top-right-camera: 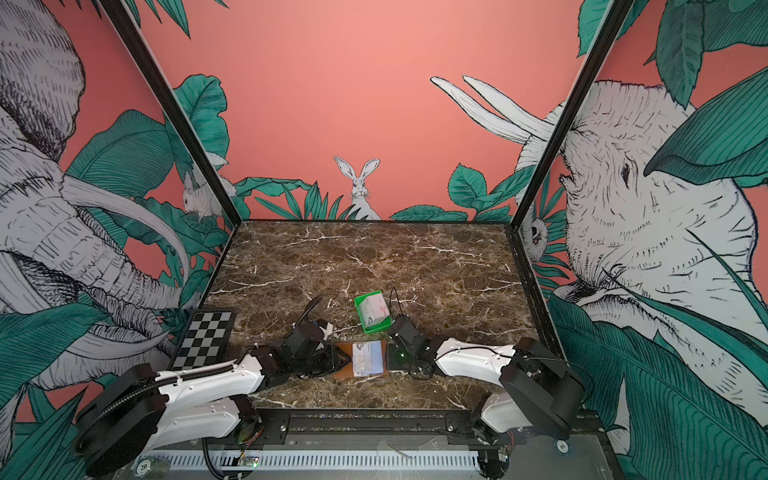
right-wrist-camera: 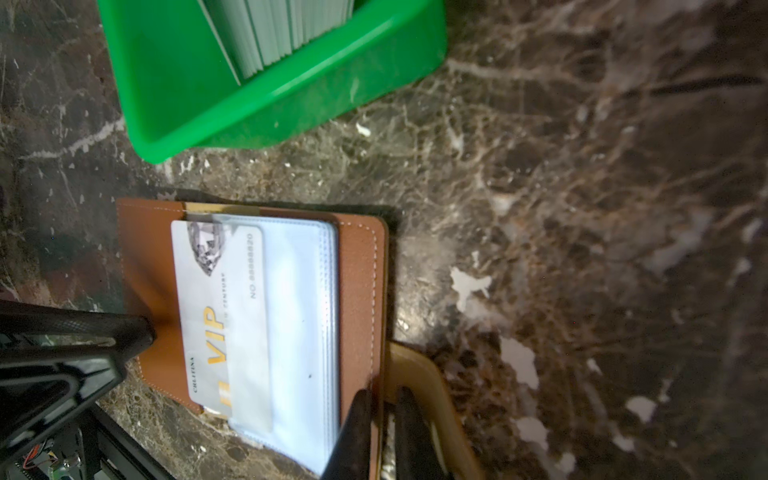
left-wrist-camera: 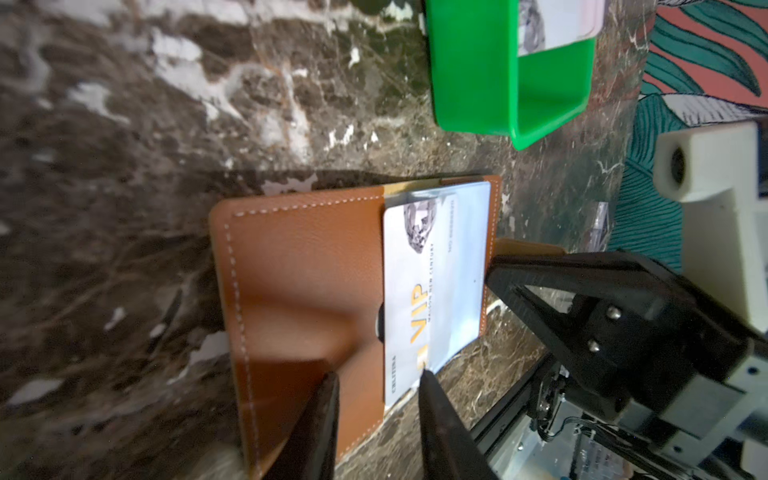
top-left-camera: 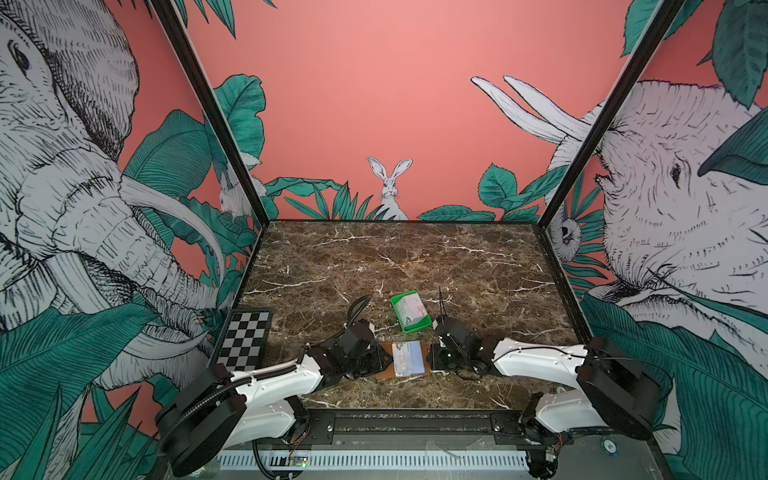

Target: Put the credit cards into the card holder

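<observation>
The tan leather card holder lay open and flat, stitched along its edges. A white card with gold "VIP" print sat partly inside a clear sleeve, with one long side uncovered. More credit cards stood on edge in the green tray near the holder.

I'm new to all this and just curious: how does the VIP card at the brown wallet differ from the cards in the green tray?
The VIP card lies flat, partly slid into a clear sleeve of the open card holder; the tray cards stand on edge, leaning in the green tray. The VIP card is alone; the tray cards are packed in a stack. Both are thin, pale rectangles.
</observation>
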